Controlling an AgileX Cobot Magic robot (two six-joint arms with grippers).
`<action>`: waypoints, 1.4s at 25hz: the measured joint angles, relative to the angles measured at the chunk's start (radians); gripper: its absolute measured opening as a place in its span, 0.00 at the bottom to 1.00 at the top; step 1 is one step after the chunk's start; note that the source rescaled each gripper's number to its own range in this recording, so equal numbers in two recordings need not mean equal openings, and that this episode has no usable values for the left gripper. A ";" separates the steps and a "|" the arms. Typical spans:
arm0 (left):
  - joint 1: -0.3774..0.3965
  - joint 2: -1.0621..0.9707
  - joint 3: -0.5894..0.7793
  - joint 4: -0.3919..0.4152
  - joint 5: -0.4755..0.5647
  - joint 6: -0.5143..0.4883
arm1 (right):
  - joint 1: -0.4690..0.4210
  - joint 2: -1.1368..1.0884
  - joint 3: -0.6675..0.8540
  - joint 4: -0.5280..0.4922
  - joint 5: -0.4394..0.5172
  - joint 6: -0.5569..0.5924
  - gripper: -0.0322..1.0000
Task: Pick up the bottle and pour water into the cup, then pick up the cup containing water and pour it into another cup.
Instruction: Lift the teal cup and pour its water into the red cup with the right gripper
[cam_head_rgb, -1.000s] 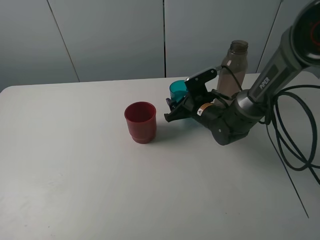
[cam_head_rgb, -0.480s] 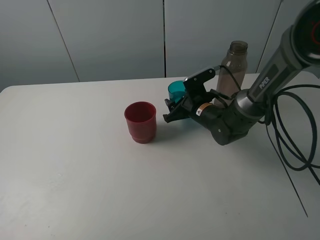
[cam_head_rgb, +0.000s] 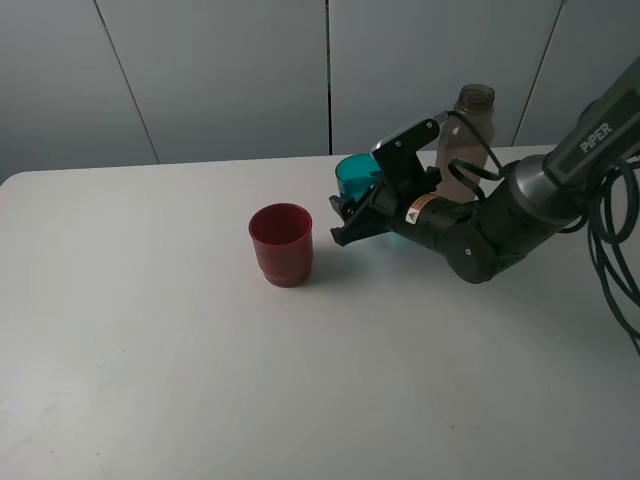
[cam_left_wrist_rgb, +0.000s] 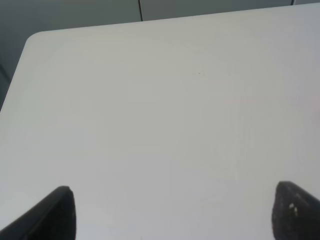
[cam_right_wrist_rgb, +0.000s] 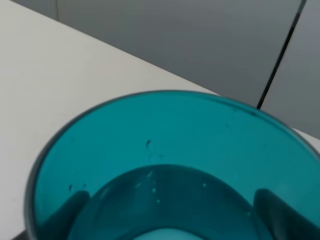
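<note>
Spanning pale white table (cam_head_rgb: 150, 380) before grey wall panels (cam_head_rgb: 220, 70).

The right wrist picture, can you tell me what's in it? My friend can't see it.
A see-through teal cup fills almost the whole picture, seen from above its open top, with dark gripper fingers showing through its sides, gripping it. Behind it are a white table and a grey wall.

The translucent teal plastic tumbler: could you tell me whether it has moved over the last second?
Yes, slightly. The translucent teal plastic tumbler, gripped by the right gripper, has risen a little against the unmoved opaque red plastic cup.
</note>
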 joint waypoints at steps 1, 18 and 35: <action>0.000 0.000 0.000 0.000 0.000 0.000 | 0.000 -0.014 0.009 -0.011 0.012 0.002 0.14; 0.000 0.000 0.000 0.000 0.000 0.000 | 0.000 -0.357 0.058 -0.280 0.358 0.231 0.14; 0.000 0.000 0.000 0.000 0.000 0.002 | 0.099 -0.376 -0.103 -0.490 0.683 0.363 0.14</action>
